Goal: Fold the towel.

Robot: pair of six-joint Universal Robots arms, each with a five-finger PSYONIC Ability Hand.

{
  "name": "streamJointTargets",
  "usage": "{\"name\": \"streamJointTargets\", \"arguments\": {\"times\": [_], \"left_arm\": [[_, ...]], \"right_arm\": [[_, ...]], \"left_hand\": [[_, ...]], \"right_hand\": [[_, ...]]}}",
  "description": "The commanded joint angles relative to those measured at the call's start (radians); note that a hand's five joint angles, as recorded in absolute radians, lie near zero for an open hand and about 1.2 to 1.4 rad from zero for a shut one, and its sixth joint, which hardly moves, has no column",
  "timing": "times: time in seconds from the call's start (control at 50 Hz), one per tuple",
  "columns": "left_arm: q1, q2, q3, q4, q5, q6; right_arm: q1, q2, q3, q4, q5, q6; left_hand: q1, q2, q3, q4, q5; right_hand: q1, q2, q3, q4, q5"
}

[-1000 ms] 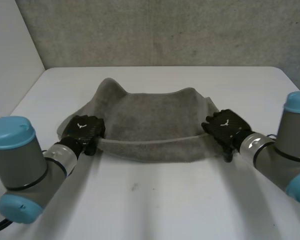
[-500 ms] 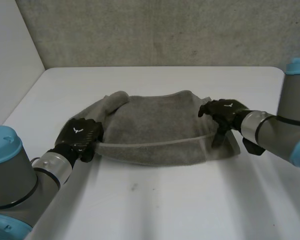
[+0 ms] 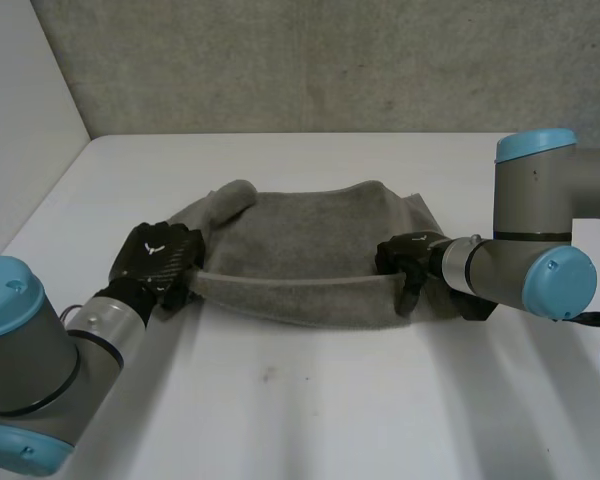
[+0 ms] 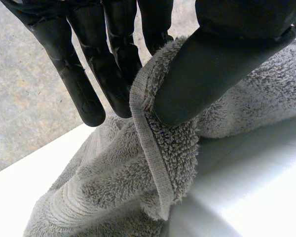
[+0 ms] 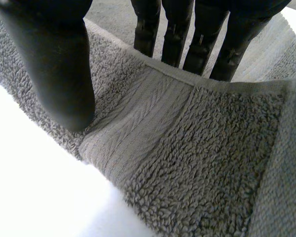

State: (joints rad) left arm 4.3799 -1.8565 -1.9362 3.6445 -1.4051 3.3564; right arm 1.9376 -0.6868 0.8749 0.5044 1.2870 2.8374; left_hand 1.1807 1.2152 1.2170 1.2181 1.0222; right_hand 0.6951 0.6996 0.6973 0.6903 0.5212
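Grey towel (image 3: pixel 300 235) bunched at mid-surface (image 3: pixel 310 400). The left robot hand (image 3: pixel 158 258) pinches the near hem's left corner between thumb and fingers. The right robot hand (image 3: pixel 408 260) is still open around its right end. The hem hangs raised between them, not yet laid over, so the fold appears roughly half complete.

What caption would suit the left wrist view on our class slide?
Left hand pinches the grey towel by its hemmed edge, thumb against fingers.

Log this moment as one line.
towel: bunched on table | left hand: pinches near-left corner | right hand: closing around near-right edge | fold: unfinished
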Motion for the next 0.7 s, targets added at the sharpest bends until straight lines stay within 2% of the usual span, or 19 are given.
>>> {"name": "streamJointTargets", "arguments": {"times": [0.02,0.04,0.06,0.08,0.2,0.24,0.26,0.3,0.36,0.42,0.58,0.7], "left_arm": [[0.001,-0.016,-0.001,0.045,0.000,0.001],[0.001,-0.017,-0.001,0.045,0.000,0.001],[0.001,-0.026,-0.001,0.051,0.000,0.003],[0.001,-0.035,0.000,0.057,0.000,0.003],[-0.002,-0.075,0.009,0.078,0.000,0.005],[-0.003,-0.108,0.019,0.101,0.000,0.006],[-0.003,-0.109,0.019,0.101,0.000,0.006],[-0.003,-0.148,0.042,0.123,0.002,0.006],[-0.003,-0.171,0.057,0.129,0.002,0.005],[-0.003,-0.210,0.089,0.120,0.002,0.005],[-0.003,-0.253,0.131,0.117,0.000,0.003],[-0.002,-0.228,0.108,0.111,-0.006,0.005]], "right_arm": [[-0.002,-0.029,0.022,-0.003,0.000,-0.018],[-0.002,-0.030,0.022,-0.003,0.000,-0.018],[-0.011,-0.054,0.035,-0.006,-0.003,-0.010],[-0.014,-0.084,0.054,-0.010,-0.005,-0.007],[-0.039,-0.211,0.184,-0.067,-0.018,-0.004],[-0.075,-0.314,0.316,-0.136,-0.032,-0.009],[-0.075,-0.315,0.317,-0.136,-0.032,-0.009],[-0.110,-0.423,0.468,-0.216,-0.069,-0.018],[-0.129,-0.474,0.539,-0.254,-0.092,-0.019],[-0.193,-0.589,0.702,-0.340,-0.155,-0.021],[-0.285,-0.692,0.826,-0.394,-0.199,-0.021],[-0.351,-0.743,0.865,-0.467,-0.198,-0.004]], "left_hand": [[0.216,0.181,0.179,0.178,0.200],[0.216,0.181,0.179,0.178,0.200],[0.201,0.167,0.165,0.164,0.185],[0.155,0.120,0.118,0.117,0.139],[-0.048,-0.083,-0.085,-0.086,-0.064],[-0.256,-0.290,-0.292,-0.293,-0.272],[-0.257,-0.291,-0.293,-0.294,-0.273],[-0.508,-0.542,-0.544,-0.545,-0.524],[-0.521,-0.555,-0.557,-0.558,-0.537],[-0.524,-0.558,-0.560,-0.561,-0.540],[-0.524,-0.558,-0.560,-0.561,-0.540],[-0.512,-0.547,-0.548,-0.550,-0.528]], "right_hand": [[0.439,0.435,0.437,0.444,0.439],[0.441,0.436,0.439,0.446,0.440],[0.621,0.617,0.619,0.626,0.621],[0.700,0.696,0.698,0.705,0.700],[0.701,0.697,0.699,0.706,0.701],[0.701,0.697,0.699,0.706,0.701],[0.701,0.697,0.699,0.706,0.701],[0.701,0.697,0.699,0.706,0.701],[0.701,0.697,0.699,0.706,0.701],[0.701,0.697,0.699,0.706,0.701],[0.701,0.697,0.699,0.706,0.701],[0.701,0.697,0.699,0.706,0.701]]}}
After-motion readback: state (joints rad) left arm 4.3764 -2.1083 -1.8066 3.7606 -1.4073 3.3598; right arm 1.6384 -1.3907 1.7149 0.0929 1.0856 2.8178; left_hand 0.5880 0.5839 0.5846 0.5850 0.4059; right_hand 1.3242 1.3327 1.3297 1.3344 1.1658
